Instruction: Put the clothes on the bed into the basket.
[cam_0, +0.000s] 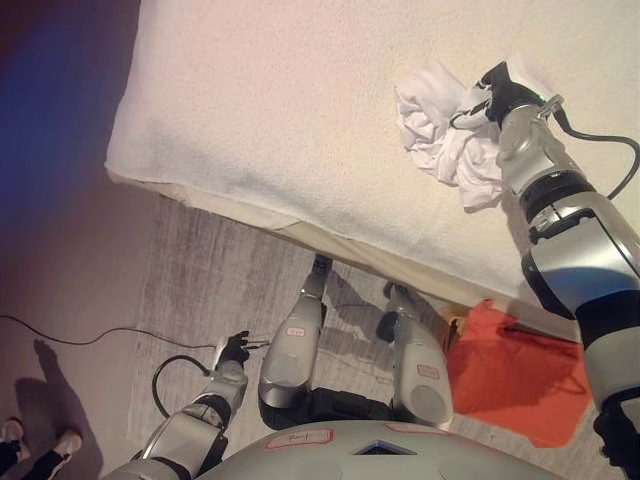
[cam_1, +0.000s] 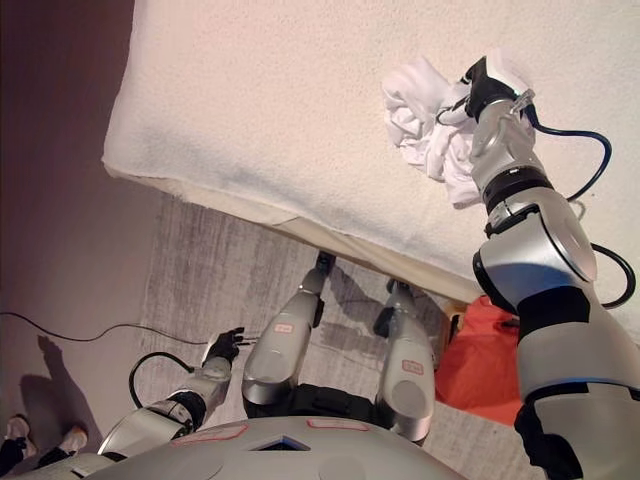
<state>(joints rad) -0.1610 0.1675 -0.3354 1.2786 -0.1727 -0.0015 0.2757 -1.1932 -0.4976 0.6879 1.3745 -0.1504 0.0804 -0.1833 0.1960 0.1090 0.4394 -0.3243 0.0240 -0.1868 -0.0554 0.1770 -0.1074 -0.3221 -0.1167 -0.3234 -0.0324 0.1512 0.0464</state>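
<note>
A crumpled white garment (cam_0: 440, 130) hangs over the white bed (cam_0: 300, 110), towards its right side. My right hand (cam_0: 495, 95) holds the garment up by its right edge, fingers curled into the cloth. An orange fabric basket (cam_0: 515, 375) sits on the floor at the lower right, just below the bed's near edge. Down at the lower left, over the floor, my left hand (cam_0: 235, 350) hangs with relaxed fingers and holds nothing.
The bed's near edge (cam_0: 300, 225) runs diagonally from the left down to the right. Grey carpet (cam_0: 200, 290) lies between me and the bed. A person's shoes (cam_0: 40, 438) show at the bottom left corner.
</note>
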